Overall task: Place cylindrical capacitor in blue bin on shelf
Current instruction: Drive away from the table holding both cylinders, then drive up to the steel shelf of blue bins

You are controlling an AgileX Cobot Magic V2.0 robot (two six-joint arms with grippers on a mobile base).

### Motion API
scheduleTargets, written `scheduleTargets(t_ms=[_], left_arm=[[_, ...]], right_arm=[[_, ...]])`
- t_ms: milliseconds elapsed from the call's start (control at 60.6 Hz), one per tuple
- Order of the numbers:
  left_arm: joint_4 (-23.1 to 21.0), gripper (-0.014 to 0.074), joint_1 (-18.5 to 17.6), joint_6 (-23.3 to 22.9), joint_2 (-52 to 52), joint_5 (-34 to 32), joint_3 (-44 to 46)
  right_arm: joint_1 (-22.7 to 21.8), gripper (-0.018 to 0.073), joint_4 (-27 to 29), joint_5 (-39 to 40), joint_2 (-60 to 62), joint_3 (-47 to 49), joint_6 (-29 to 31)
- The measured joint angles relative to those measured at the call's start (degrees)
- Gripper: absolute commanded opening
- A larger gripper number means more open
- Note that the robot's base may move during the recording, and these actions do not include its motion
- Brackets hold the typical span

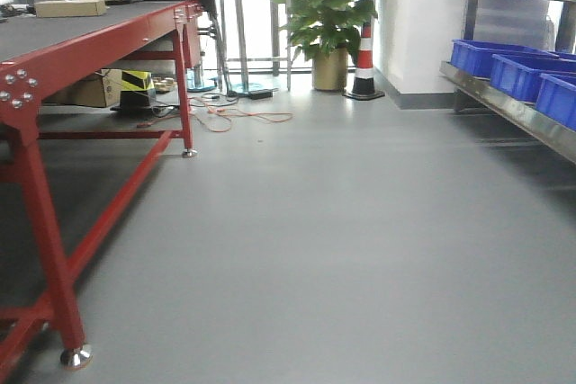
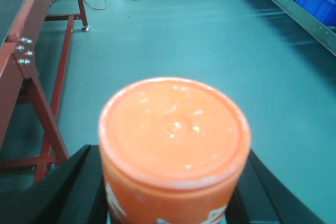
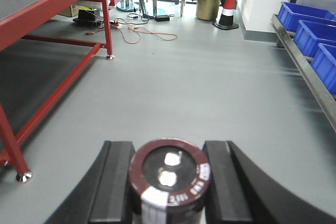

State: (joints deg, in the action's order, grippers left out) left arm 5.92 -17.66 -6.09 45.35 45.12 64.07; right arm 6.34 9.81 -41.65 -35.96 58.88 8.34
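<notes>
Ahead of the base, front view: red-framed, dark-topped table (image 1: 90, 38) at left, shiny stainless steel shelf (image 1: 513, 107) at right carrying blue plastic bins (image 1: 490, 56).

Left wrist: orange-red cylindrical capacitor (image 2: 175, 129), flat end towards the camera. The left gripper (image 2: 172, 187) has its black fingers (image 2: 73, 187) clamped on the capacitor's sides. White print lower down, possibly digits, too cropped to read.

Right wrist: right gripper (image 3: 168, 179) clamped on a dark maroon can with two silver top terminals (image 3: 169, 167).

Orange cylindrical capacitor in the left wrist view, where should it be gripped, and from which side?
The orange cylindrical capacitor is probably best gripped on its curved side wall below the rim, squeezed from its left and right as the left gripper does. Its smooth flat end cap offers nothing to pinch.
</notes>
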Motion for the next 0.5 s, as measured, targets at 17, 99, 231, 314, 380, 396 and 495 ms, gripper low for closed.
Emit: scheduleTargets(t_ms=[17, 99, 231, 314, 380, 396, 495], left_arm=[[0.00, -0.0111, 0.00, 0.00, 0.00, 0.00, 0.00], [0.00, -0.0111, 0.00, 0.00, 0.00, 0.00, 0.00], [0.00, -0.0111, 0.00, 0.00, 0.00, 0.00, 0.00], [0.00, -0.0111, 0.00, 0.00, 0.00, 0.00, 0.00], [0.00, -0.0111, 0.00, 0.00, 0.00, 0.00, 0.00], [0.00, -0.0111, 0.00, 0.00, 0.00, 0.00, 0.00], [0.00, -0.0111, 0.00, 0.00, 0.00, 0.00, 0.00]], right_arm=[[0.00, -0.0162, 0.00, 0.00, 0.00, 0.00, 0.00], [0.00, -0.0162, 0.00, 0.00, 0.00, 0.00, 0.00], [0.00, -0.0162, 0.00, 0.00, 0.00, 0.00, 0.00], [0.00, -0.0162, 0.00, 0.00, 0.00, 0.00, 0.00], [0.00, -0.0162, 0.00, 0.00, 0.00, 0.00, 0.00], [0.00, -0.0162, 0.00, 0.00, 0.00, 0.00, 0.00], [0.00, -0.0162, 0.00, 0.00, 0.00, 0.00, 0.00]])
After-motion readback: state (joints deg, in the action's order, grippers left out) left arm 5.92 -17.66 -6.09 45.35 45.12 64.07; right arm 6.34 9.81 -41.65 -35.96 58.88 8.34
